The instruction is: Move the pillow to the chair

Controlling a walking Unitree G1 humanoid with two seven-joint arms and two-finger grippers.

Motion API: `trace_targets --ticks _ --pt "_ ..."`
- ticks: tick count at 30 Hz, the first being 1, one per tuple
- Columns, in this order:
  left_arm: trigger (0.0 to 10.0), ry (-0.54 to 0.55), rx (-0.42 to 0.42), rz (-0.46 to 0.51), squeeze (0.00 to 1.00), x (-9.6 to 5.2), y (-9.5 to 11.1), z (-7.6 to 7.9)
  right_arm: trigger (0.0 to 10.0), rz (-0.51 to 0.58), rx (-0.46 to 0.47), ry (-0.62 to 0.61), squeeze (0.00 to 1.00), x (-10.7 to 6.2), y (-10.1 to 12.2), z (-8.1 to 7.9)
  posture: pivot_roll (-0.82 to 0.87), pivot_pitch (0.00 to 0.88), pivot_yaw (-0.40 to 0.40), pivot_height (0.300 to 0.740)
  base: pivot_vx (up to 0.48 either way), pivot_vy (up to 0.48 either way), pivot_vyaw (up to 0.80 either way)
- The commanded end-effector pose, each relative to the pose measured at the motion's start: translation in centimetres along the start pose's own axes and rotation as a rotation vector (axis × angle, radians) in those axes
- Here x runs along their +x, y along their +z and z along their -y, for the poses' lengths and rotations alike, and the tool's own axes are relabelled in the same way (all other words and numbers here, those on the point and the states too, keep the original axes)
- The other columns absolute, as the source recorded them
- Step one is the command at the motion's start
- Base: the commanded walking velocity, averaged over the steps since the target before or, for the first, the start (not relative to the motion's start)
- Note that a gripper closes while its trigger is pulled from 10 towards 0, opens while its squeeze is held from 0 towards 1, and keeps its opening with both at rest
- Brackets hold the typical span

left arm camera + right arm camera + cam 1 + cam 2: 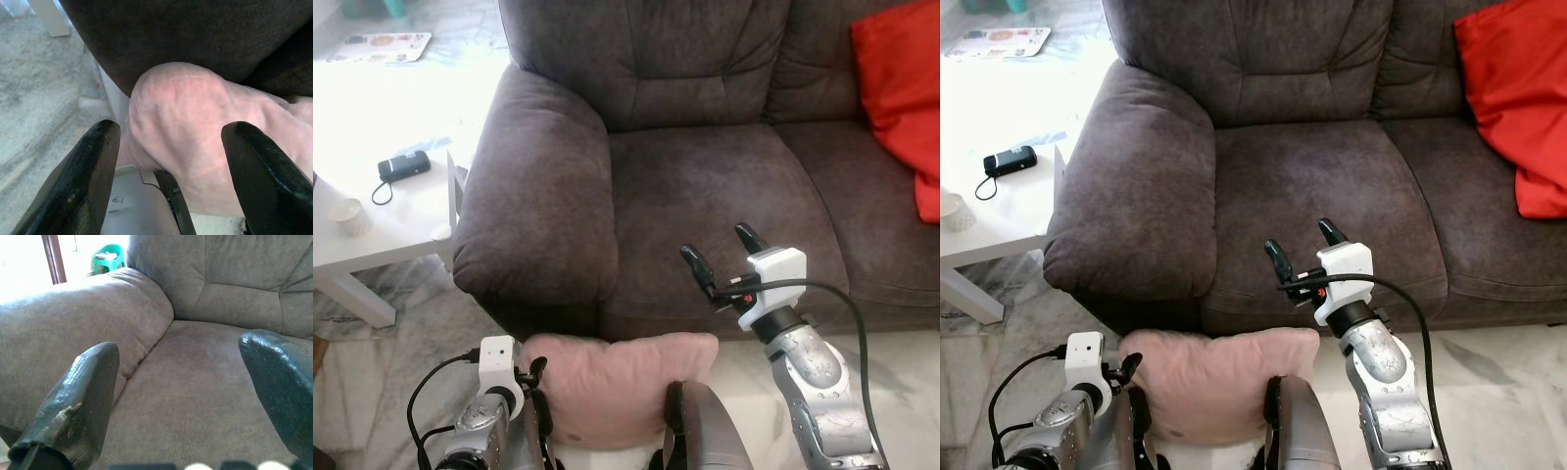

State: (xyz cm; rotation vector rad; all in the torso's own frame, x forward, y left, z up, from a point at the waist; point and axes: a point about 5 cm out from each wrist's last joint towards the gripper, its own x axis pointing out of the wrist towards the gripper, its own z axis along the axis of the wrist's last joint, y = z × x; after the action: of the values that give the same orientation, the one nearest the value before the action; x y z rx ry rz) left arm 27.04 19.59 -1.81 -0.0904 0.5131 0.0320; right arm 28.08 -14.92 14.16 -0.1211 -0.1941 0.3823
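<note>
The left gripper (168, 147) has its fingers spread near the pink pillow (617, 387). The right gripper's (722, 253) fingers gape empty before the sofa (705, 186).

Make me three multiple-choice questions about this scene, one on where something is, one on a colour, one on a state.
1. Where is the pink pillow?
A. low in front of the sofa, by the robot's body
B. on the sofa seat
C. on the white table

2. What colour is the cushion on the sofa?
A. green
B. red
C. blue

3. How are the right gripper's jaws?
A. shut on the pillow
B. shut on nothing
C. open, holding nothing

Answers: 1 A, the pink pillow sits below the sofa front edge. 2 B, the cushion is red. 3 C, the right gripper hovers over the seat, jaws apart.
</note>
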Motion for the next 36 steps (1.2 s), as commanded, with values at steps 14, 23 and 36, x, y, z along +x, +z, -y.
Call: trace_targets --ticks 14,23,36 --pt "10.0 -0.025 -0.013 -0.01 0.0 -0.1 -0.3 0.1 10.0 0.02 -0.011 0.025 0.0 -0.1 0.5 -0.2 -0.05 0.154 -0.034 0.542 0.0 0.0 0.0" --pt "10.0 -0.021 0.031 -0.032 0.0 0.2 -0.1 0.4 10.0 0.089 -0.012 0.062 0.0 0.2 3.1 -0.3 -0.09 0.195 -0.055 0.542 0.0 0.0 0.0" --pt "10.0 0.031 0.011 0.015 1.0 0.5 0.9 0.0 10.0 0.119 0.03 0.082 0.0 -0.5 5.5 -0.4 -0.1 0.27 -0.099 0.542 0.0 0.0 0.0"
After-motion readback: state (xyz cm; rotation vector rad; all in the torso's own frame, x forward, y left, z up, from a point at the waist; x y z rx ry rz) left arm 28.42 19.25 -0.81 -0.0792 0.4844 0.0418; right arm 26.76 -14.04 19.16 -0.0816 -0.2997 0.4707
